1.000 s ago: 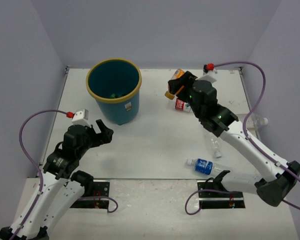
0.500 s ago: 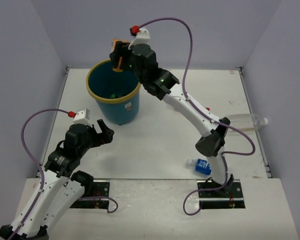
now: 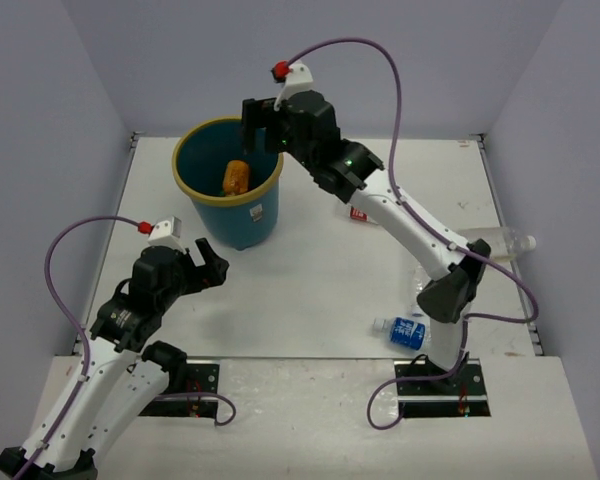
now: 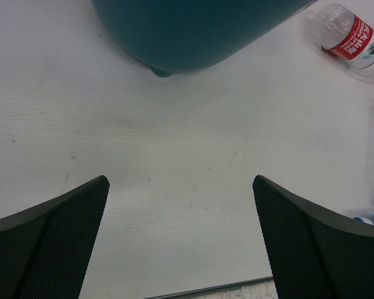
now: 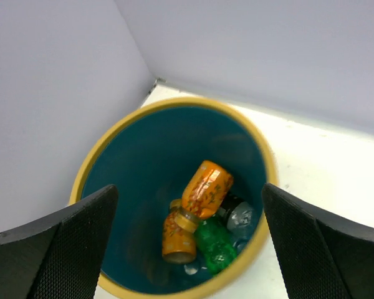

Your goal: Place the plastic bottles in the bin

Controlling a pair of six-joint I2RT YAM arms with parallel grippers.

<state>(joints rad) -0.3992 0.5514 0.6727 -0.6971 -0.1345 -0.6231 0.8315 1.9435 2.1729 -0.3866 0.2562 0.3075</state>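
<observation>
Left gripper (image 3: pixel 206 262) sits at the near-left of the table (image 3: pixel 310 285), jaws spread all the way w/ nothing btwn them, facing bare surface just near of the bin (image 3: pixel 228 224); you can leave it parked. That bin stands upright at the far left. Thru the right wrist cam you can see four bottles down inside: an orange bottle (image 5: pixel 207 187) leaning on top of a second orange one (image 5: pixel 177 238), w/ a green bottle (image 5: pixel 215 248) and a dark-labelled bottle (image 5: pixel 238 217) touching them. Right gripper (image 3: pixel 262 127) hangs over the bin's far-right rim, jaws wide apart and empty, so this reads as the drop step finished, task approx half done. What's left is well apart from that hand, all off to the right. A red-label bottle (image 3: pixel 361 213) lies on its side mid-table, partly hidden by the right arm (image 3: pixel 410 228). A blue-label bottle (image 3: pixel 408 331) lies near the front edge, and a clear bottle (image 3: pixel 498 240) is out by the right wall. Next move, I'd say: swing the right arm back right and down to the red-label one, since it's closest. Turn the wrist so the jaws straddle it across the body, as it'll prob roll, and don't close till it's btwn the pads.
</observation>
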